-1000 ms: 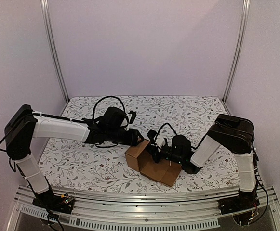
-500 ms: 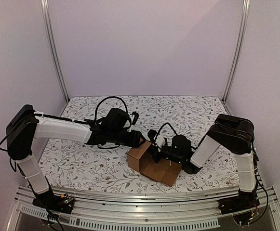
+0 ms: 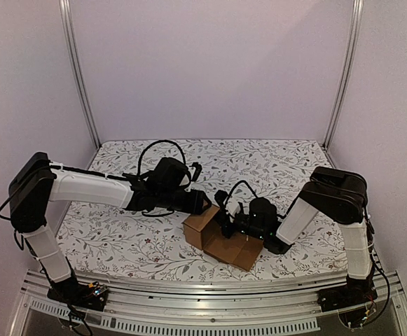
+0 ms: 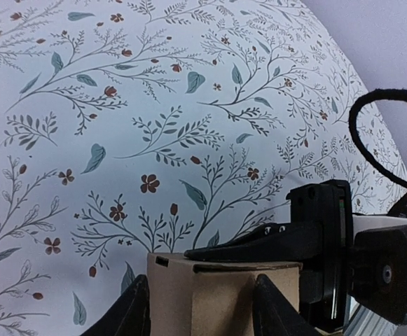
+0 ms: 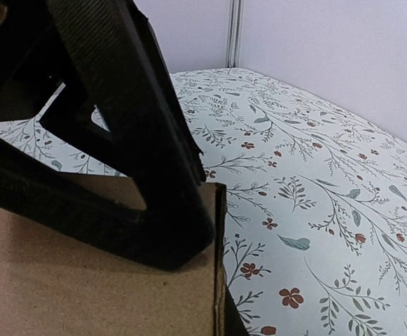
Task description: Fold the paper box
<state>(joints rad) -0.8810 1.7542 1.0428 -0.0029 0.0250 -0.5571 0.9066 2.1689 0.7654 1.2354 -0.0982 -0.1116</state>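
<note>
Box (image 3: 221,238) looks light, easily creased; left end effector (image 4: 202,318) straddles its corner, right end effector (image 5: 189,245) pinches its wall.

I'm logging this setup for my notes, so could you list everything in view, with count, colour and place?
paper box: one, plain brown, near middle of the table, between the two grippers.
tablecloth: one, white with a leaf and flower print, covering the table.
frame posts: two, silver, at the back corners.
rail: one, silver, along the near edge.
left gripper: one, black, its fingers either side of a box corner.
right gripper: one, black, shut on the box's top edge.
</note>
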